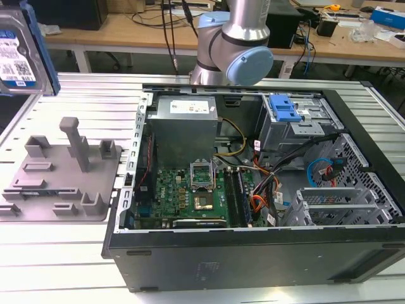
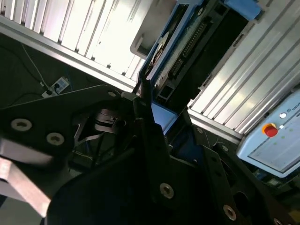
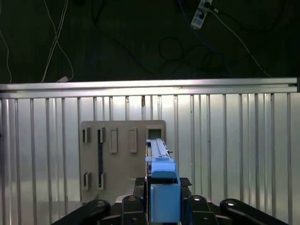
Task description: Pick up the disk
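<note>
Above the slatted table (image 1: 76, 95), near its far corner at the exterior view's left, your gripper (image 3: 161, 206) is clamped on the disk (image 1: 16, 54), holding it edge-up in the air over the grey holder (image 1: 60, 174). You can see its white-and-blue label facing out; the print is too small to tell. Beside the holder, the open computer case (image 1: 253, 253) holds its motherboard (image 1: 190, 196), power supply (image 1: 185, 111) and cabling.
</note>
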You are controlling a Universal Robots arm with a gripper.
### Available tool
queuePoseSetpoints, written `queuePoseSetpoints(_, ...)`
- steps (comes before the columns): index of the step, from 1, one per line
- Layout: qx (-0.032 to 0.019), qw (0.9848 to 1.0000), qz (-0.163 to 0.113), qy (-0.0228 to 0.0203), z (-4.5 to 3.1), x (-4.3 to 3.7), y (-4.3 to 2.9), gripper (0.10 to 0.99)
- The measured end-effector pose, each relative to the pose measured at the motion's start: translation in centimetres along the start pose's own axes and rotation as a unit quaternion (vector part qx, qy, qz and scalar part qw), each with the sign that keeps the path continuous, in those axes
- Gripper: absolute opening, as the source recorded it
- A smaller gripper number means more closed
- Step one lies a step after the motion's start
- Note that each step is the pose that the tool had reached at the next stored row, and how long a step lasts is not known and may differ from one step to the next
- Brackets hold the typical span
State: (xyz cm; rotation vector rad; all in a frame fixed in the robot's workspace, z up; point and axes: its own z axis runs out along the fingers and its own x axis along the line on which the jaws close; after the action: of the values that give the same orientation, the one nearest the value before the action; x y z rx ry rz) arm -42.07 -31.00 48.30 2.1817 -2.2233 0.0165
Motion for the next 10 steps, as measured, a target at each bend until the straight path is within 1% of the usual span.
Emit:
queuePoseSetpoints(1,0.0,1.0,0.0,0.0,-1.15,0.05,0.01,0.365)
queuePoseSetpoints(3,0.0,1.0,0.0,0.0,-3.69,0.16,0.04,0.365)
queuePoseSetpoints(4,0.0,1.0,0.0,0.0,-3.81,0.16,0.04,0.365)
queuePoseSetpoints(10,0.0,1.0,0.0,0.0,-4.01,0.17,0.04,0.365)
